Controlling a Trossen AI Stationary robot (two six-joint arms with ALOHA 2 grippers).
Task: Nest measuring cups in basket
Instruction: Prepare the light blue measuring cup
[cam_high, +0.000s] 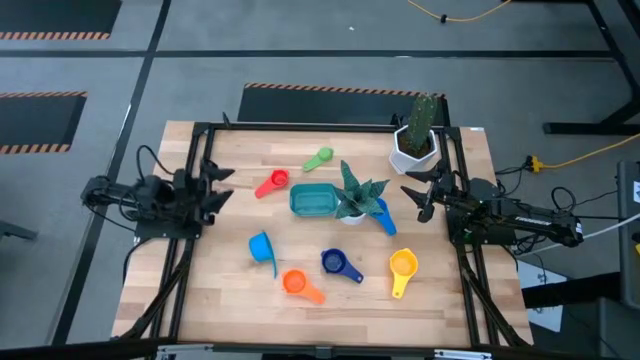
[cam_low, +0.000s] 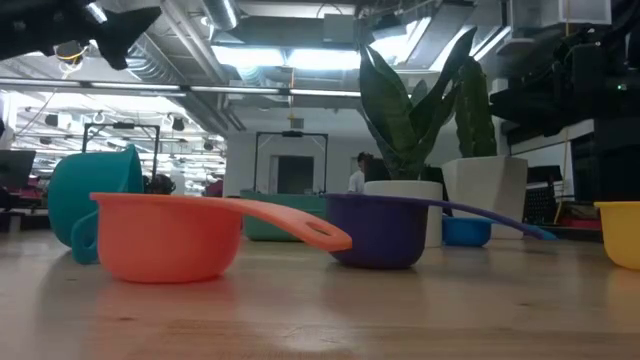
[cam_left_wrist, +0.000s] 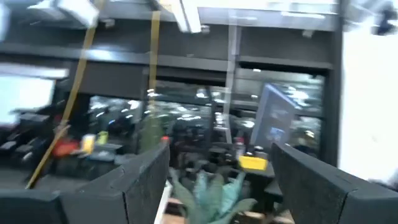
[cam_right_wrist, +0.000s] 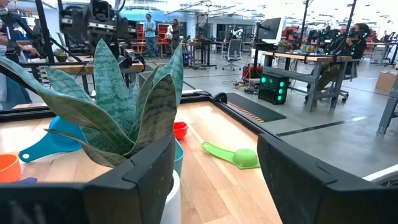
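- Left pincer (cam_high: 222, 185): at the table's left edge, raised, fingers spread apart, holding nothing. Its wrist view looks out level past both fingers (cam_left_wrist: 140, 183) into the room.
- Right pincer (cam_high: 413, 195): at the table's right side, fingers apart, empty, pointing toward the potted spiky plant (cam_high: 355, 197). In its wrist view the striped leaves (cam_right_wrist: 118, 102) stand just ahead of the fingers.
- Teal basket (cam_high: 314, 201): middle of the table, touching or just beside the plant pot on that pot's left; nothing visible inside it.
- Bright blue scoop with a long handle (cam_high: 385, 217): lies just right of the plant, nearest the right pincer.
- Red cup (cam_high: 274, 182) and green cup (cam_high: 320, 158): behind the basket, toward the far edge, apart from each other.
- Light blue cup (cam_high: 262, 247): in front of the basket to its left, tipped on its side.
- Orange cup (cam_high: 297, 284), dark blue cup (cam_high: 338, 264), yellow cup (cam_high: 402, 268): spread along the near side, none touching.
- Low view: orange cup (cam_low: 170, 235) and dark blue cup (cam_low: 378, 230) stand upright on the wood.
- White cactus pot (cam_high: 414, 145): far right corner.
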